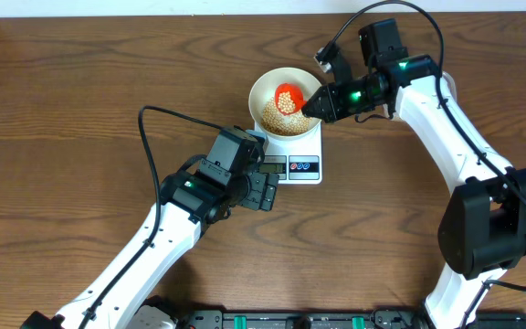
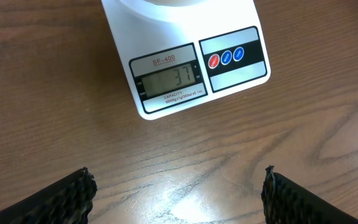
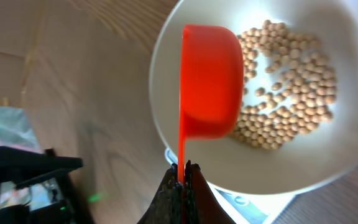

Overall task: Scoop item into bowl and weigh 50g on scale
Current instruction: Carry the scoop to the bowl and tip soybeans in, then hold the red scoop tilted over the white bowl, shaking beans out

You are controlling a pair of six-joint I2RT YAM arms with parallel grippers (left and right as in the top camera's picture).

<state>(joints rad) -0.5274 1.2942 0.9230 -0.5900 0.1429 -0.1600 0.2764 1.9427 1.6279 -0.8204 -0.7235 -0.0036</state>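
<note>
The white bowl stands on the white scale and holds a heap of tan beans. My right gripper is shut on the handle of an orange scoop, held tilted over the bowl with beans in it. In the right wrist view the scoop hangs on its side above the beans in the bowl, its handle pinched in the right gripper. My left gripper is open and empty above the table just in front of the scale, whose display reads 37.
The left arm lies across the table from the front left, its wrist beside the scale's left front corner. The right arm reaches in from the right. The clear container is partly hidden by the right arm.
</note>
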